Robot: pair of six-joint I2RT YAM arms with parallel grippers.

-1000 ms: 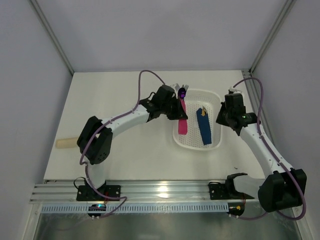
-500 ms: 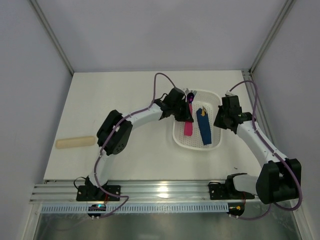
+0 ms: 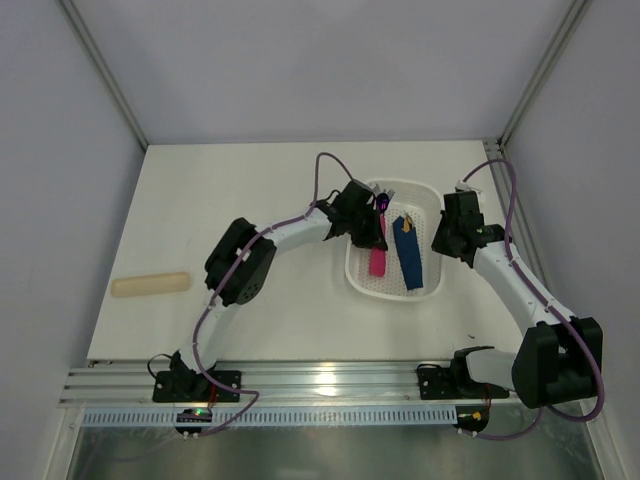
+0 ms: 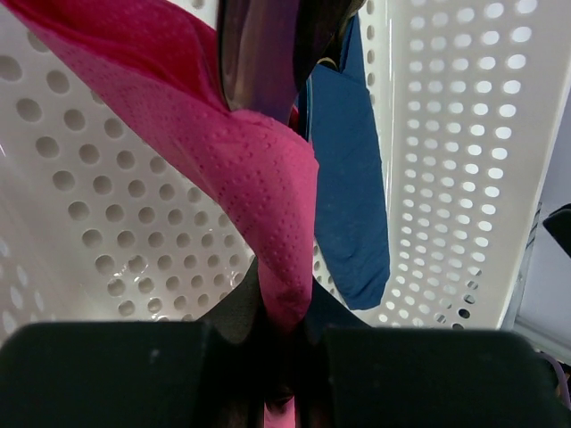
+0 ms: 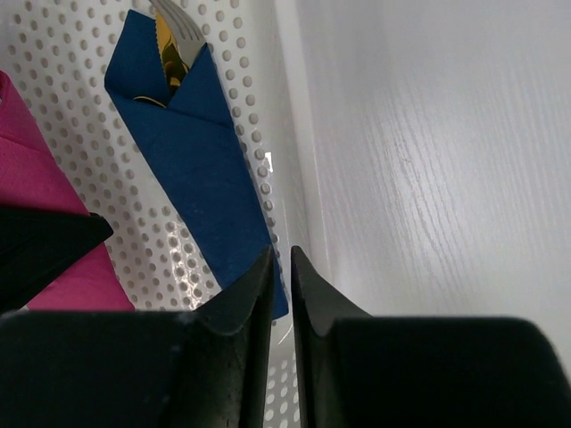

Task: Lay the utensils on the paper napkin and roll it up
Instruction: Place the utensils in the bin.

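**Pink Napkin Roll Held Over White Basket**

From above, the left gripper (image 3: 376,238) reaches into the white perforated basket (image 3: 432,205), closed on the paper napkin (image 3: 377,263), which is rolled into a slim pink bundle. The utensils (image 3: 381,203) poke out of its far end. A blue napkin roll (image 3: 409,260) lies beside it in the basket. The right gripper (image 3: 444,240) sits at the basket's right rim. A beige stick (image 3: 150,285) lies well apart at the table's left edge.

The left wrist view shows the pink napkin (image 4: 259,187) pinched between the left gripper's (image 4: 284,374) closed jaws, the dark purple utensils (image 4: 259,53) tucked in its top and the blue roll (image 4: 348,205) just beyond.

In the right wrist view, the right gripper (image 5: 279,254) hangs above the basket wall (image 5: 281,107), its jaws barely parted and empty, near the blue roll (image 5: 192,152), which has a silver fork and a gold utensil (image 5: 174,49) at its top
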